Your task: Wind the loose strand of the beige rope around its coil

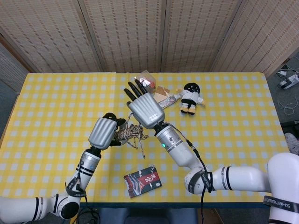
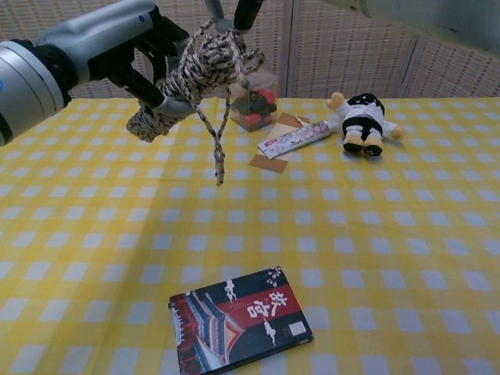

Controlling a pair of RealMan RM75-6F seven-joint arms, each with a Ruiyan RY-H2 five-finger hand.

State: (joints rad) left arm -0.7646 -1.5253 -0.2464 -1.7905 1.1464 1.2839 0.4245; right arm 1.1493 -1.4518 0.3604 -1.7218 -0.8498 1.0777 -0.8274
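Observation:
The beige rope coil point(image 2: 199, 70) hangs in the air above the yellow checked table point(image 2: 375, 234), tilted, and my left hand point(image 2: 109, 43) grips its lower left end. In the head view that left hand point(image 1: 105, 133) sits left of the coil point(image 1: 128, 134). My right hand point(image 1: 145, 108) hovers just above and behind the coil, fingers stretched away from me. In the chest view only the right hand's fingertips point(image 2: 234, 12) show at the top edge, pinching the strand where it rises off the coil. The loose strand point(image 2: 217, 148) dangles doubled below the coil, clear of the table.
A dark red book point(image 2: 238, 320) lies near the front edge. At the back stand a clear box with red contents point(image 2: 254, 98), a long packet point(image 2: 293, 138) on a brown card point(image 2: 269, 162), and a black-and-white doll point(image 2: 359, 121).

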